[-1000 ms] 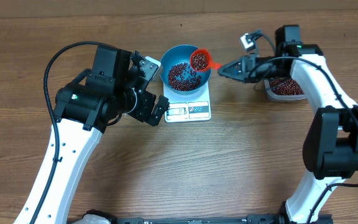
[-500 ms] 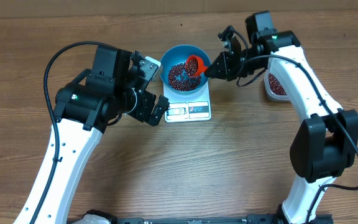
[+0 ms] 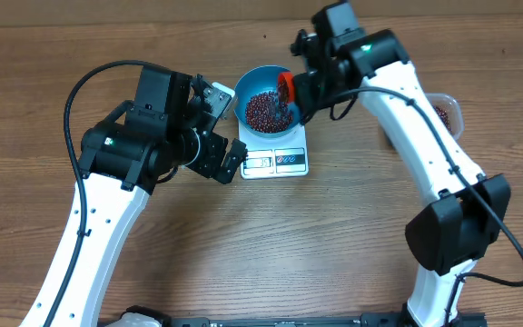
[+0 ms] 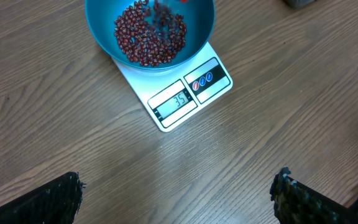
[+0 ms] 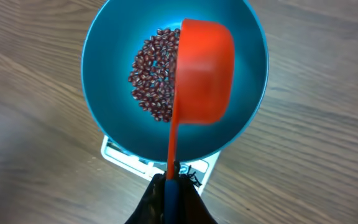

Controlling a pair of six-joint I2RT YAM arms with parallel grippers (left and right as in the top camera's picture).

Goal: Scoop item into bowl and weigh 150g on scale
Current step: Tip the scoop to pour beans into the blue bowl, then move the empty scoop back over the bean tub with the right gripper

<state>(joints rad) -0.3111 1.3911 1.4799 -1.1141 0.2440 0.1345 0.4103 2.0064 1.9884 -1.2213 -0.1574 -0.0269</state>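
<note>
A bright blue bowl [image 3: 269, 100] sits on the white scale [image 3: 277, 160] at the table's middle. Dark red-brown beans [image 3: 263, 110] lie heaped in it; they show too in the left wrist view [image 4: 149, 36] and the right wrist view [image 5: 153, 74]. My right gripper [image 5: 173, 180] is shut on the handle of an orange scoop [image 5: 202, 71], which is tipped on its side over the bowl's right half [image 3: 285, 86]. My left gripper [image 4: 176, 193] hangs open over bare wood to the left of the scale [image 4: 182, 99], holding nothing.
A clear plastic tub [image 3: 445, 109] with more beans stands at the right, partly hidden behind my right arm. My left arm [image 3: 152, 136] stands close to the left of the scale. The scale's display [image 4: 176, 101] is lit.
My right arm has moved slightly left over the bowl and rolled the scoop over onto its side; beans have dropped into the bowl. The left arm has stayed still.
</note>
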